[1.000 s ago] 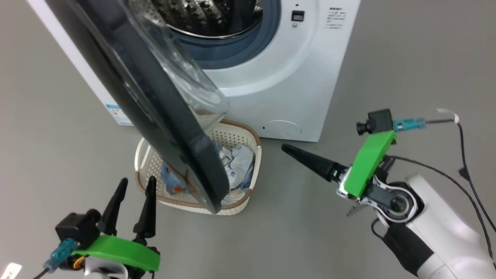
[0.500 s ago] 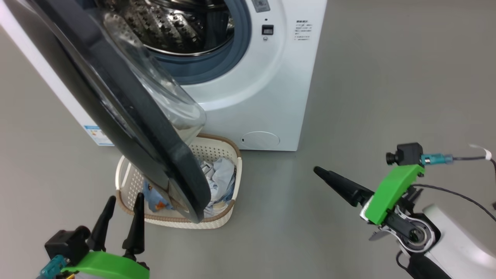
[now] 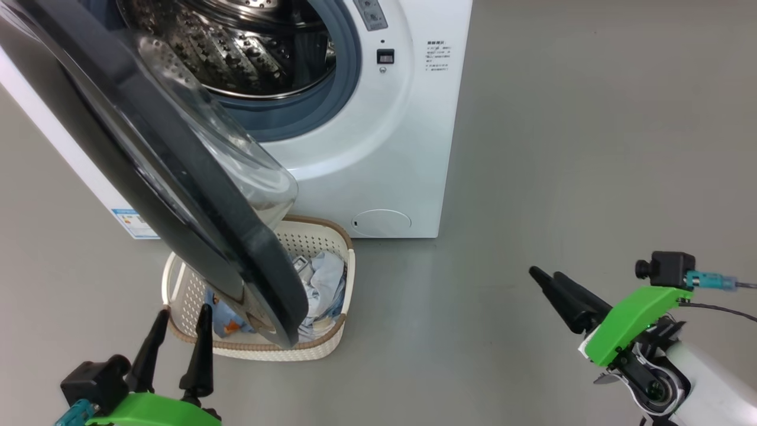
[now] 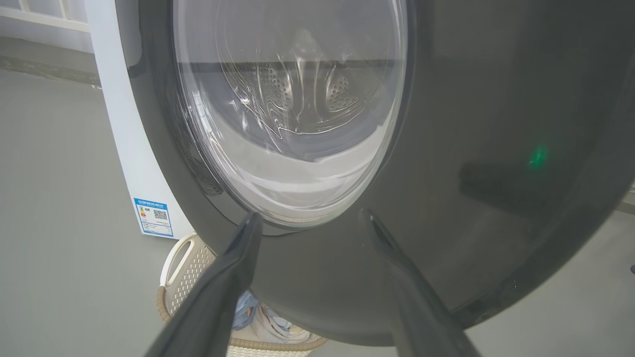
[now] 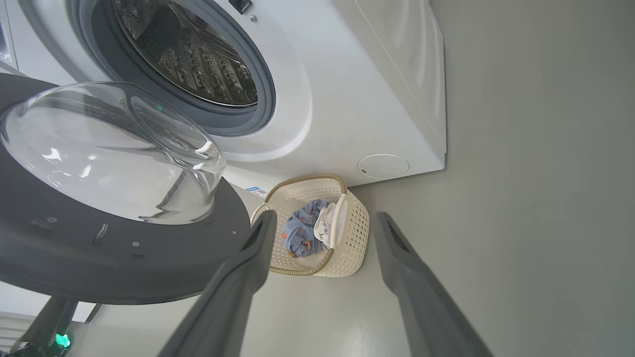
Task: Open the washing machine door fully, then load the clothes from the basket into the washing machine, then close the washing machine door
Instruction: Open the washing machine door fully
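Door (image 3: 177, 195) half-swung over the basket (image 3: 278, 350) of clothes (image 3: 322, 284) on the floor before the washing machine (image 3: 402, 148); both your jaws stand released and empty, so you likely must swing it wider first.

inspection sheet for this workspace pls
surface: grey floor, smooth
job's things: washing machine door open, overhanging the basket; clothes inside the basket; no garment seen in the washing machine
clutter: nothing seen
grippers: left gripper open, holding nothing, near the door's outer face; right gripper open, holding nothing, out over the floor
cables: dark cable at the right wrist camera
surroundings: white frame behind the machine
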`<state>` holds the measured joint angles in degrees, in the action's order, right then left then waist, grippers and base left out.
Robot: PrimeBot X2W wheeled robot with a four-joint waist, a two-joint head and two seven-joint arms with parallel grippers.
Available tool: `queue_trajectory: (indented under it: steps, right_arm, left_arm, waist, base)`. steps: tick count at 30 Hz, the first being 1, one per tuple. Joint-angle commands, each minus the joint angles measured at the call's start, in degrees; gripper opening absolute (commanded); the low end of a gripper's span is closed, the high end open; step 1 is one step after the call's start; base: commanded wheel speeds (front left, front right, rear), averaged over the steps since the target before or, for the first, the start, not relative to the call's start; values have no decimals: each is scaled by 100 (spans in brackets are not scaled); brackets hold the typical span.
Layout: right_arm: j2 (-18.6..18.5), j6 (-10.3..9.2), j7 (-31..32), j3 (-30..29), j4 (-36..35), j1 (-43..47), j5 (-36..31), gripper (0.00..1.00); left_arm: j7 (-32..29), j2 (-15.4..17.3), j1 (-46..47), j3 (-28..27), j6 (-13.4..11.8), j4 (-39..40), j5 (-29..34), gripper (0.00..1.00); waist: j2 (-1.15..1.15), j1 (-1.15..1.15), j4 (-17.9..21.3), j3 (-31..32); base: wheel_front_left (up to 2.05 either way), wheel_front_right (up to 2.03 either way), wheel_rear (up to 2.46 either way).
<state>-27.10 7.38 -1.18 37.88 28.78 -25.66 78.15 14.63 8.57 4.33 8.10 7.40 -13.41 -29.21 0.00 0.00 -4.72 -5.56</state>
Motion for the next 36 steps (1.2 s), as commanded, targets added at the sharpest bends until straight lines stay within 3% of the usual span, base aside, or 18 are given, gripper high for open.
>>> queue_trajectory:
  steps: [1,8,14,28,36]
  right_arm:
    - [-95,11,-155,83,-63,86,-66,100]
    - [-225,11,-1061,455,342,38,-435,100]
    - [-208,11,-1369,503,666,-41,-936,100]
    - [458,11,-1381,-1832,27,765,-3665,100]
    - [820,11,-1381,-2639,-356,1273,-4614,100]
  left_arm:
    - [37,149,64,-227,9,121,36,100]
    - [37,131,7,-250,9,103,44,100]
    - [37,125,-31,-266,9,93,47,100]
    - [37,104,-27,-281,9,128,56,100]
    - [37,97,-26,-288,9,135,68,100]
  waist:
    - [0,0,7,10]
    - [0,0,10,79]
    - [0,0,7,133]
    - [0,0,-5,168]
    - [0,0,-17,178]
  base:
    - [0,0,0]
    - [0,0,0]
    - [0,0,0]
    - [0,0,0]
    - [0,0,0]
